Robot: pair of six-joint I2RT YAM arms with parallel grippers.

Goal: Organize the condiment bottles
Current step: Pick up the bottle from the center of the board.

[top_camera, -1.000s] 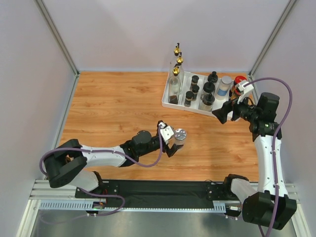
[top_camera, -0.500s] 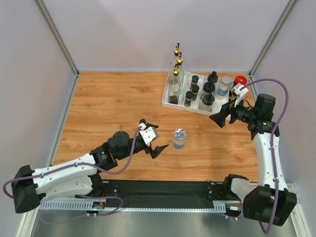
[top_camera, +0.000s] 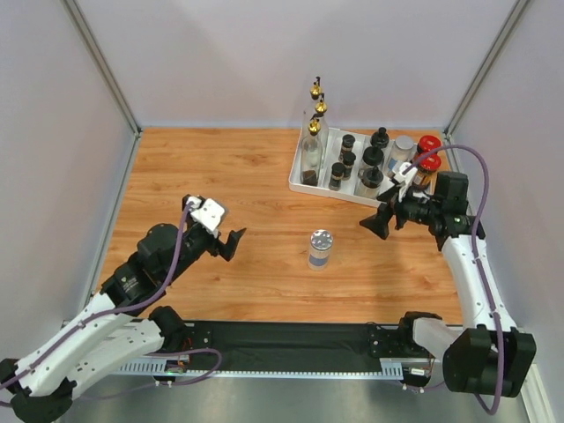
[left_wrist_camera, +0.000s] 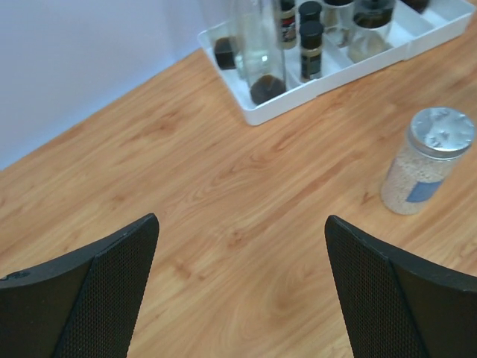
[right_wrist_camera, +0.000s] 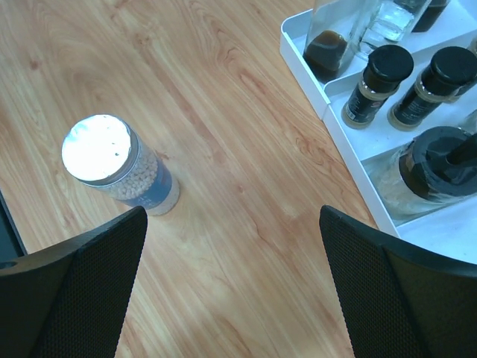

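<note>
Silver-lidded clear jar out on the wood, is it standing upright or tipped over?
Upright: the silver-lidded clear jar stands on its base, lid on top.

The wooden table [top_camera: 220,176] carries a white tray [right_wrist_camera: 440,224] and one silver-lidded jar [top_camera: 321,248].

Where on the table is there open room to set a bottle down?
The wooden table is bare from the white divided tray left to the side wall, and between the silver-lidded clear jar and the near edge. The tray itself is crowded.
</note>
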